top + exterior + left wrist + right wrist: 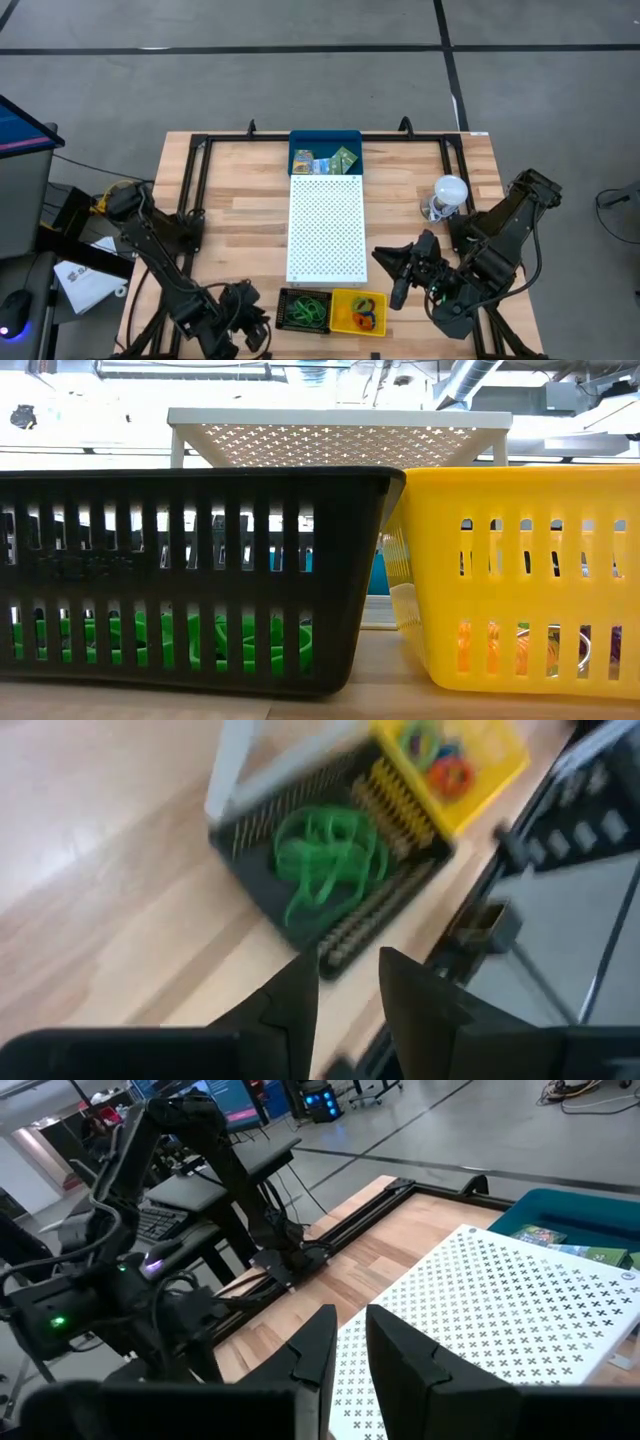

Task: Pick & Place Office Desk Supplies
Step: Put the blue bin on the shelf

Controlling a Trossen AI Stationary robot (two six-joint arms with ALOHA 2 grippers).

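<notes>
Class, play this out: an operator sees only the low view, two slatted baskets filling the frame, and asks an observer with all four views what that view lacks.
Operator: Where are the arms?
Observer: The left gripper hangs just left of the black basket, nothing between its fingers.
Operator: And the right one?
Observer: The right gripper sits beside the white perforated board, also holding nothing.
Operator: What green stuff is in the black basket?
Observer: A tangle of green rubber bands.
Operator: Anything left to sort?
Observer: Printed packets lie in a blue tray at the table's far edge.
</notes>
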